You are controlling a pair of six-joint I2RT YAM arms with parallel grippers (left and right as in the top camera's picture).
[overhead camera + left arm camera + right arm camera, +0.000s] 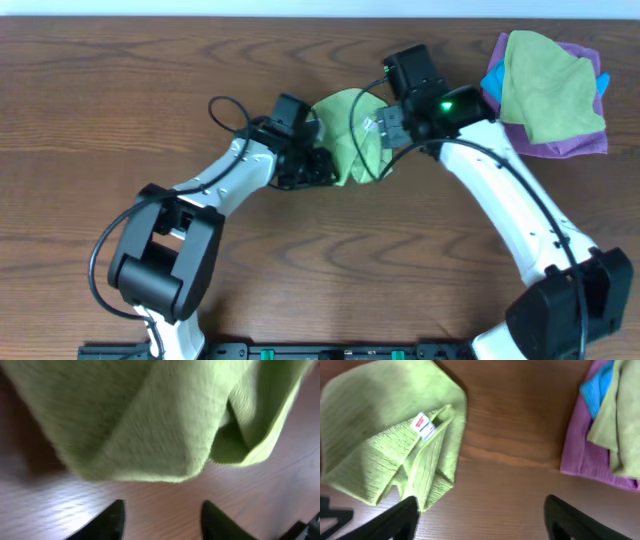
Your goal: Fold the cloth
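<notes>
The bright lime-green cloth point(348, 130) lies bunched in layers on the wooden table between my two grippers. In the left wrist view it point(150, 415) fills the upper frame, just beyond my left gripper point(162, 520), which is open and empty above bare wood. In the right wrist view the cloth point(380, 435) lies at the left with its small white tag point(423, 425) showing on a folded layer. My right gripper point(480, 520) is open and empty, its left finger beside the cloth's lower corner. Overhead, the left gripper point(318, 165) is at the cloth's left edge and the right gripper point(385, 128) at its right.
A pile of other cloths sits at the back right: a duller yellow-green cloth point(550, 85) on a purple cloth point(575, 140), with a blue one point(493, 82) peeking out. It also shows in the right wrist view point(590, 455). Black cables loop near both wrists.
</notes>
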